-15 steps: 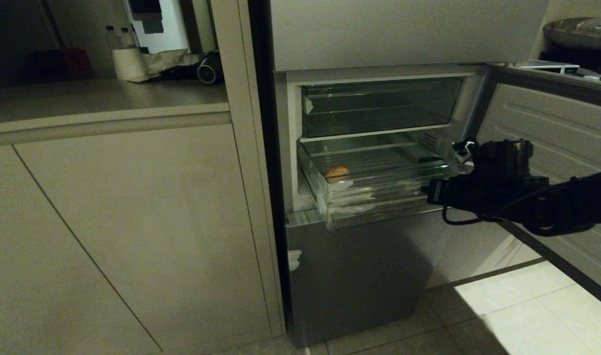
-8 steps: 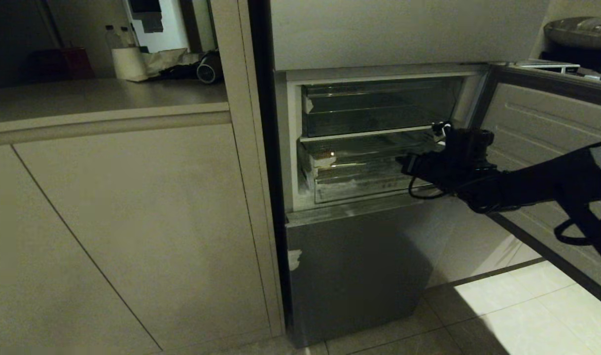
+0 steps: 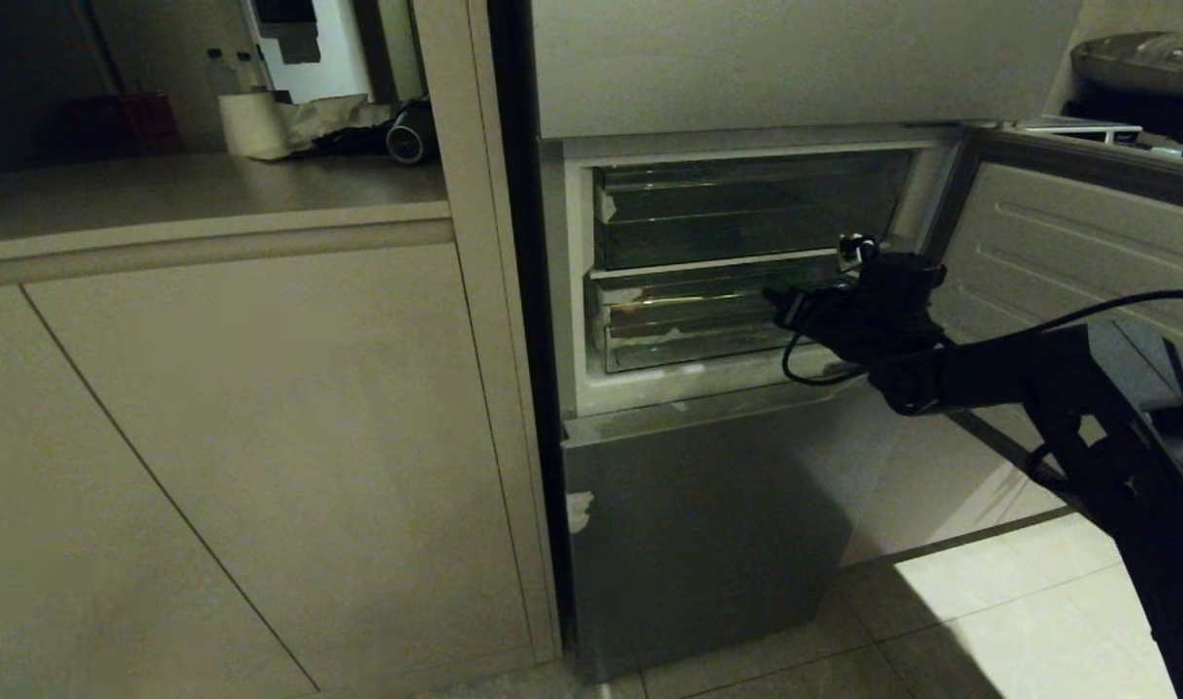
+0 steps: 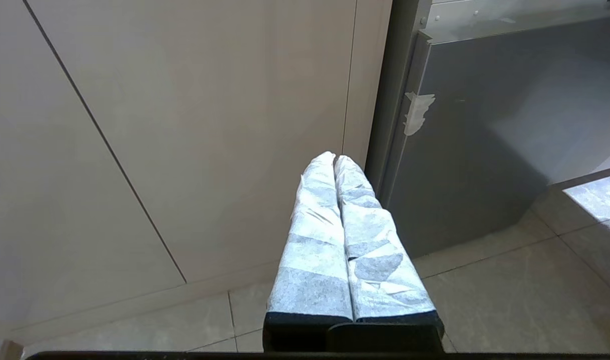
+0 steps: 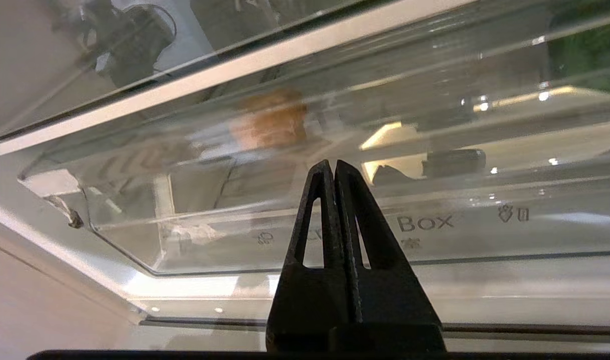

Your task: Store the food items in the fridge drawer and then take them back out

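The right gripper [image 3: 780, 303] is at the front of the drawer [image 3: 688, 330] — and the drawer sits pushed into the fridge.

The right gripper's two black fingers [image 5: 320, 210] are pressed together with nothing between them, and their tips are right at the drawer's clear front wall [image 5: 435, 235]; you cannot tell if they touch it. Through the clear plastic you can see an orange-brown food lump [image 5: 272, 120] inside the drawer, blurry, toward one side. A dark green patch [image 5: 585, 55] shows at the other end, too blurry to tell what it is. The fridge door [image 3: 1067, 252] stands open on the right. The left gripper [image 4: 335, 162] hangs low by the cupboard [image 4: 184, 125] — its white-wrapped fingers [image 4: 315, 235] are together and hold nothing.
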You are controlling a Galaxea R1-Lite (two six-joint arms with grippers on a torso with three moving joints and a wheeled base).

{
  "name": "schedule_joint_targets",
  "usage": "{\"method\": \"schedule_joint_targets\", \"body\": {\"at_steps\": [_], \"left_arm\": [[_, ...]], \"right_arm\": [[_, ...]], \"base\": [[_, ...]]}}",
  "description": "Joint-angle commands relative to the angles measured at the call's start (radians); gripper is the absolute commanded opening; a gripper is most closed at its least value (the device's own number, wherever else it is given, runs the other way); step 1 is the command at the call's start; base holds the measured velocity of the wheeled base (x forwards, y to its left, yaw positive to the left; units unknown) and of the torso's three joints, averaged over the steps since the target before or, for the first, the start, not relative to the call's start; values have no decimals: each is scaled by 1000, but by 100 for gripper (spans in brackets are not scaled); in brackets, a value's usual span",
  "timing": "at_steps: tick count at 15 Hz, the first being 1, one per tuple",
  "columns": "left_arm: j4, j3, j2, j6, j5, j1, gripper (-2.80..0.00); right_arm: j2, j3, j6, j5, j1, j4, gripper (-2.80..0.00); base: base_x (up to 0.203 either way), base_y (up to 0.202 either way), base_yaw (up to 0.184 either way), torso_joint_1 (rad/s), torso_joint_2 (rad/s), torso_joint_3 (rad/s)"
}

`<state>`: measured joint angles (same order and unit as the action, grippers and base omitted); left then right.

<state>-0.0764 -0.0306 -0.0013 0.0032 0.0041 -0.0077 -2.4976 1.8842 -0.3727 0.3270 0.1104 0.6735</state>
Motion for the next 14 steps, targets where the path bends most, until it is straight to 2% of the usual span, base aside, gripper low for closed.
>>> {"method": "schedule_joint_targets", "body": {"at_steps": [1,3,7,10,14], "left_arm": [[0,0,1,0,1,0,-280],[0,0,1,0,1,0,-280],[0,0,1,0,1,0,-280],[0,0,1,0,1,0,-280],[0,0,1,0,1,0,-280]], "right_arm": [[6,-10,-4,0,4,5,-280],[99,-137,-6,-2,4,10,-280],[445,-531,-6,1,-6,13,-280],[776,-858,-4,2,-34,42,-280],[1274,-1164,23,-4,-77,45,-280]], "base": [[0,0,0,0,0,0],[0,0,0,0,0,0],[0,0,0,0,0,0],[0,0,0,0,0,0],[0,0,0,0,0,0]]}}
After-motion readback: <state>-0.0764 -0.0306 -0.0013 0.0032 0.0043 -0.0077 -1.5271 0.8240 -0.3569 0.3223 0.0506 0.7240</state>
